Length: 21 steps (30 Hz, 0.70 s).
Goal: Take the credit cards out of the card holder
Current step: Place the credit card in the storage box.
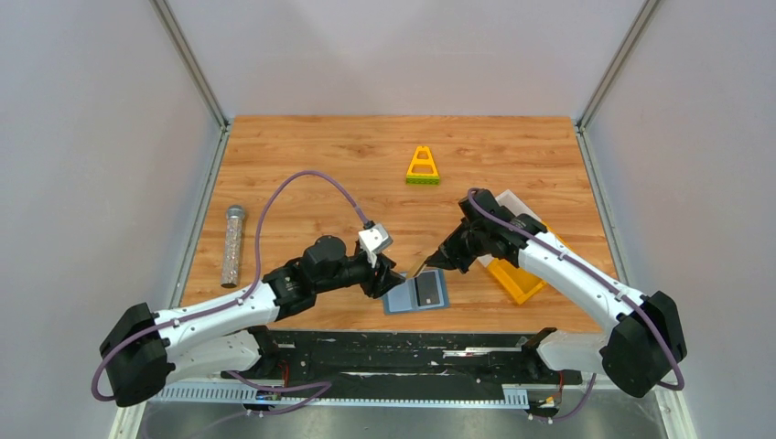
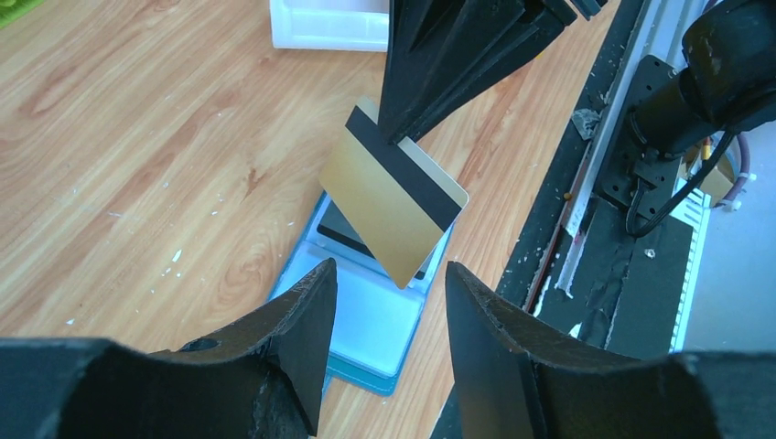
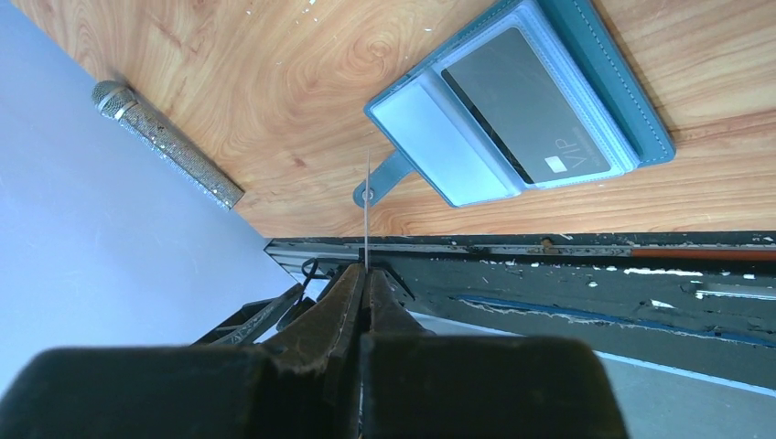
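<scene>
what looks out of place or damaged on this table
Nothing spilled or broken. White flecks litter the wood beside the card holder, and the black front rail is chipped and scuffed.

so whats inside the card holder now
One dark grey card sits in a clear pocket of the card holder; the neighbouring pocket looks empty. Anything beneath that card is hidden. The right gripper holds a gold card above.

Partly covered by the gold card [image 2: 389, 197] in the left wrist view: the dark card [image 2: 331, 227] and far panel of the blue wallet [image 2: 371, 315]. Cut off by the top edge there: white bin [image 2: 329, 23]. From above, yellow bin [image 1: 514, 279] half hidden behind the right arm [image 1: 567, 265]; finer print on the dark card too small to read.
</scene>
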Tool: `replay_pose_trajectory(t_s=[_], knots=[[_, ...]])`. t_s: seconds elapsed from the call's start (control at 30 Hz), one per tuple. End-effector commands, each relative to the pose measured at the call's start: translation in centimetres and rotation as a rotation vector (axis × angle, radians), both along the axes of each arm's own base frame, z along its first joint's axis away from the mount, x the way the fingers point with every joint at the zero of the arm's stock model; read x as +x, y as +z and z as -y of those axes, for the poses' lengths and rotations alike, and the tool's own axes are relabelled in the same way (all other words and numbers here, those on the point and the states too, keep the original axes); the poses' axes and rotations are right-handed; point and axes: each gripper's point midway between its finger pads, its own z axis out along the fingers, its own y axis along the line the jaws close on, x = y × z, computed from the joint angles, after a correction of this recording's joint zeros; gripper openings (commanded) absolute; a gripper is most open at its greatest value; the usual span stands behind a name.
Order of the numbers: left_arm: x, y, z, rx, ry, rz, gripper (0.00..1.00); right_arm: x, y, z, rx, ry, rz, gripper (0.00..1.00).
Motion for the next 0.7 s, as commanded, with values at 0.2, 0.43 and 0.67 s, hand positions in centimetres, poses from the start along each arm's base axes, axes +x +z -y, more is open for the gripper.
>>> replay_pose_trajectory(t_s=[0.2,0.43,0.67], knots=[[0.4,1.1,0.8,-0.016,-0.012,0.065,0.56,-0.5,0.4,0.2,0.03,-0.111,-0.097,0.0],[0.0,1.5,1.3,-0.048,-0.036,0.065,0.56,-0.7,0.4,0.3,0.038,-0.128,-0.108,0.0],[0.1,-0.5,2.3,-0.001,-0.057,0.055,0.56,-0.2,1.6,-0.3,0.071,-0.13,-0.103,0.0]])
